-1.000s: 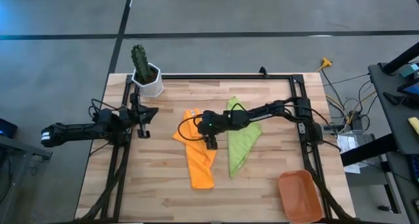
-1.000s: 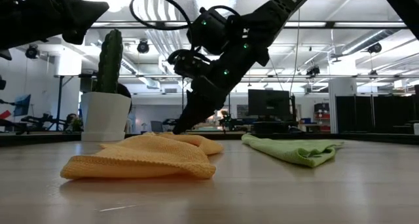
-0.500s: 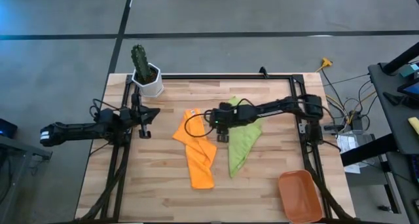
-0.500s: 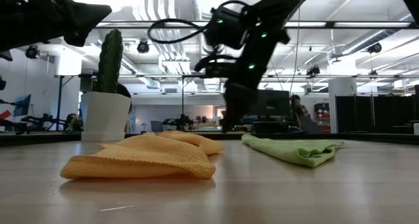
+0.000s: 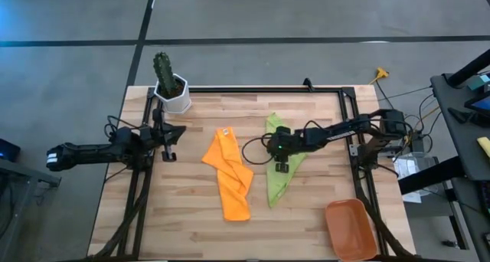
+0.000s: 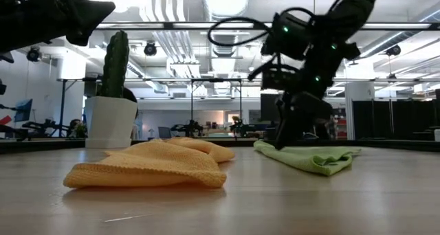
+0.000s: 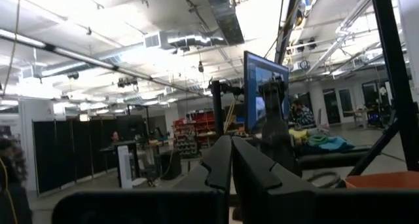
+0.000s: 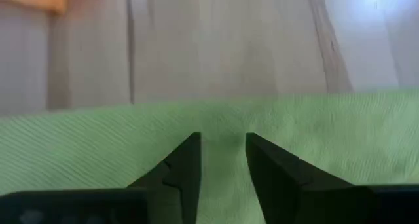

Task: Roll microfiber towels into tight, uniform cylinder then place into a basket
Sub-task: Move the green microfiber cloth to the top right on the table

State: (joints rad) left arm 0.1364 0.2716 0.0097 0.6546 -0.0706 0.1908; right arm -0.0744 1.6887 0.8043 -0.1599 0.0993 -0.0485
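Wooden desk (image 5: 191,224) under your arms, right gripper (image 5: 281,164) over the green towel (image 5: 277,178) mid-desk, fingers (image 8: 185,168) slightly apart and closing, orange towel (image 5: 230,178) crumpled just beside it, basket (image 5: 351,228) at near right corner, left gripper (image 5: 171,142) pinched together at left edge.

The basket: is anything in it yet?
Empty. The high view shows the basket bare at the table's corner, while the orange towel and the green towel both lie unrolled on the table.
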